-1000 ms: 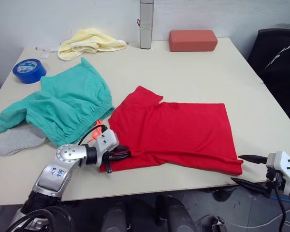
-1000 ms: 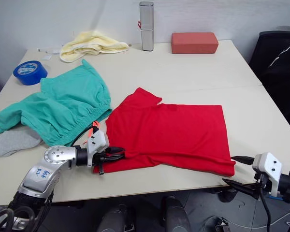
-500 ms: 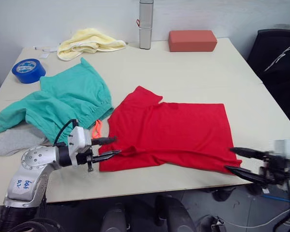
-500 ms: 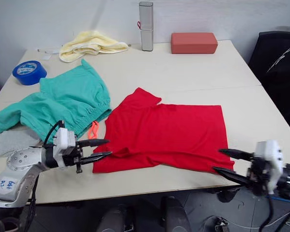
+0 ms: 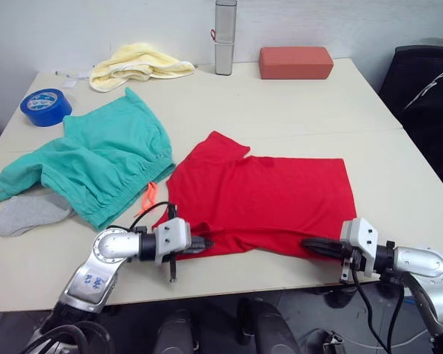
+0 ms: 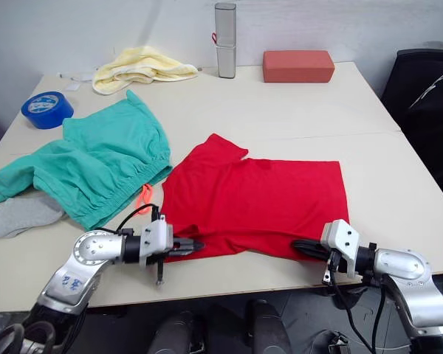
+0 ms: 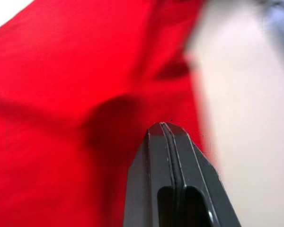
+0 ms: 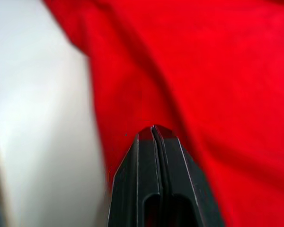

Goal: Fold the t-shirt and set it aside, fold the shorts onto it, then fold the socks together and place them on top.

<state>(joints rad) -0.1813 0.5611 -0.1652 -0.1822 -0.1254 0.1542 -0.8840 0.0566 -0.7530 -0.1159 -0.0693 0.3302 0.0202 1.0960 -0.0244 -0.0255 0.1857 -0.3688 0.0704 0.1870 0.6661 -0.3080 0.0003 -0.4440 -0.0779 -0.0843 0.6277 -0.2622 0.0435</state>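
While spread flat mid-table, t-shirt [image 5: 266, 203] got pinched at near edge: left gripper [image 5: 204, 243] clamped shut on its near-left corner, right gripper [image 5: 310, 245] clamped shut on its near-right hem. Shorts [image 5: 103, 162] and socks [image 5: 26, 212] lay far left.

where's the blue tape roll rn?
The blue tape roll sits at the table's far left corner in the head views, just beyond the green shorts and left of the yellow cloth.
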